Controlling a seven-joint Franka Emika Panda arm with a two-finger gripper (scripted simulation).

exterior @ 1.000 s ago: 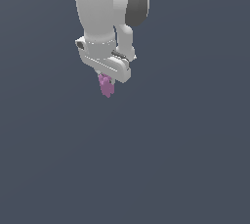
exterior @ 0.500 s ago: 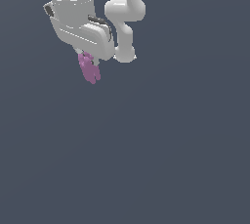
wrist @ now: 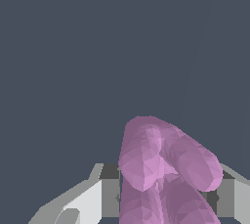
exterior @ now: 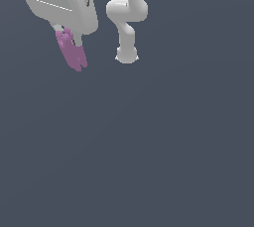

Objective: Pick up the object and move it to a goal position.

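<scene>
Unlabelled pink object (exterior: 72,52) between white fingers (wrist: 100,193)

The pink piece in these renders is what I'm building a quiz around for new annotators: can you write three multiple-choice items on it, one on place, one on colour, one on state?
1. Where is the pink-purple piece in the exterior view?
A. upper part, toward the exterior view's left
B. dead centre
C. lower corner on the exterior view's right

2. What colour is the arm's casing?
A. black
B. white
C. yellow

3. What is the state of the claw?
A. open and empty
B. shut on the piece
C. out of view

Answers:
1 A, it hangs below the white hand near that top corner.
2 B, the links render white.
3 B, the wrist view shows the piece between the fingers.
</scene>
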